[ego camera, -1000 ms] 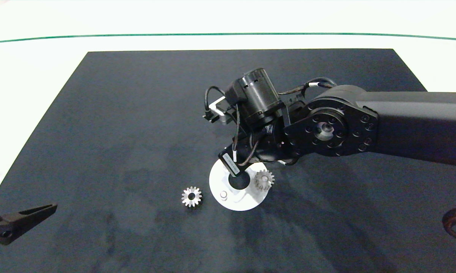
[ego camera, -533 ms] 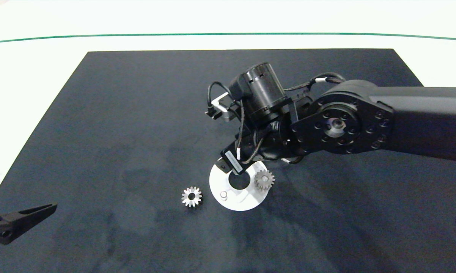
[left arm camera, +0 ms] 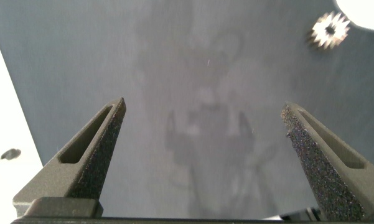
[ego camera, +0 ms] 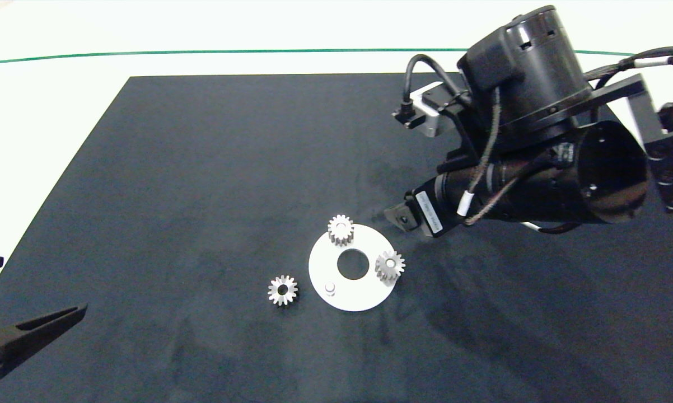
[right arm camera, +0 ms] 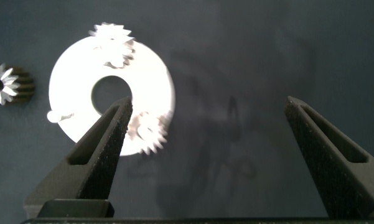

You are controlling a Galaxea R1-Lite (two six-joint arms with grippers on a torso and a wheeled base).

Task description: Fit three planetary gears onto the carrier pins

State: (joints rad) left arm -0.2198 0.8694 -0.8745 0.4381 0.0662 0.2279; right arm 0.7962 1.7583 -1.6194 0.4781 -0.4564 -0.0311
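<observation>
The white disc (ego camera: 364, 294) lies on the dark mat a little right of centre. Two planetary gears (ego camera: 340, 229) (ego camera: 389, 265) sit on its carrier pins, at the far side and the right side. The third pin (ego camera: 330, 287) stands bare at the near left. Just left of the disc, a loose gear (ego camera: 283, 290) lies flat on the mat. My right gripper (ego camera: 402, 217) hovers open above and to the right of the disc, holding nothing. Its wrist view shows the disc (right arm camera: 74, 68), both mounted gears (right arm camera: 114, 43) (right arm camera: 148, 130), the bare pin (right arm camera: 59, 116) and the loose gear (right arm camera: 3, 83).
My left gripper (ego camera: 44, 282) rests open and idle at the mat's near left corner, and its wrist view catches the loose gear (left arm camera: 330, 30) far ahead. The black mat (ego camera: 202, 168) covers a white table; a green line (ego camera: 202, 52) runs along the far side.
My right arm has risen and pulled back to the right, off the disc. That uncovers a second gear, now seated on the far pin. The left arm has barely shifted.
</observation>
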